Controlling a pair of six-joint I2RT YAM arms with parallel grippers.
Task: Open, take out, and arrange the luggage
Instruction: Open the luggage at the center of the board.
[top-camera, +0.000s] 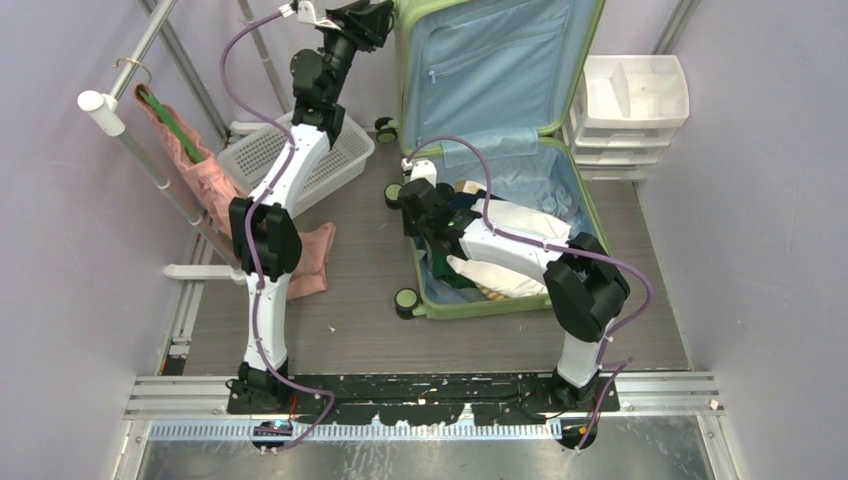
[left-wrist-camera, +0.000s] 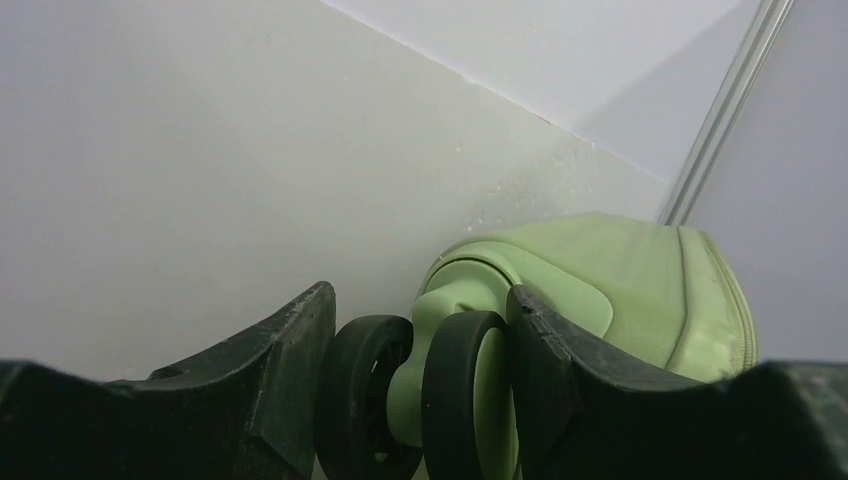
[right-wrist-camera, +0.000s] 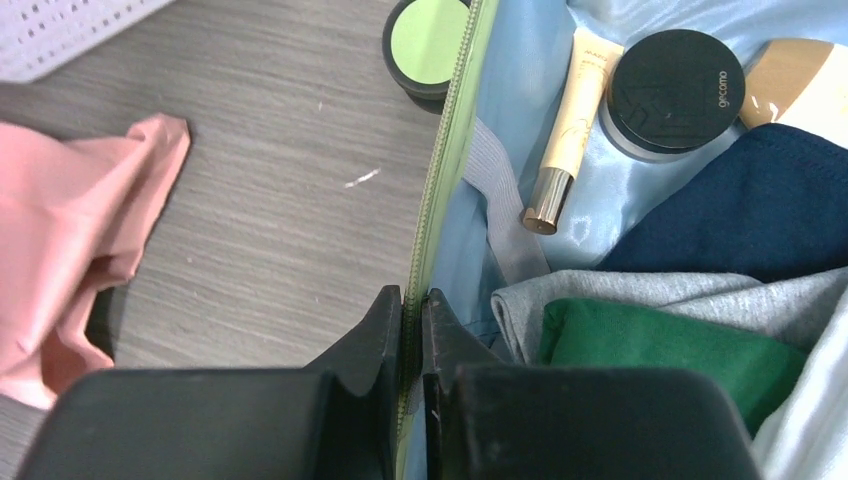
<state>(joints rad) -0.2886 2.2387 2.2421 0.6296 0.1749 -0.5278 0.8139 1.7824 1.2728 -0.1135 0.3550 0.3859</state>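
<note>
The light-green luggage (top-camera: 520, 303) lies open on the floor, its blue-lined lid (top-camera: 500, 60) standing upright against the back wall. My left gripper (top-camera: 365, 20) is up at the lid's top left corner, shut on a black-and-green wheel (left-wrist-camera: 455, 385); both fingers (left-wrist-camera: 285, 385) press its outer faces. My right gripper (right-wrist-camera: 412, 300) is shut on the zipper rim (right-wrist-camera: 440, 170) of the lower half's left edge. Inside lie a navy garment (right-wrist-camera: 740, 200), a grey one (right-wrist-camera: 700, 295), a green one (right-wrist-camera: 660, 345), a cream tube (right-wrist-camera: 565, 130) and a black round compact (right-wrist-camera: 675, 85).
A white mesh basket (top-camera: 300, 155) stands left of the luggage and a white drawer unit (top-camera: 630, 110) at the back right. Pink cloth (top-camera: 315, 255) lies on the floor by my left arm. A pink garment (top-camera: 190, 165) hangs on the rack at the left.
</note>
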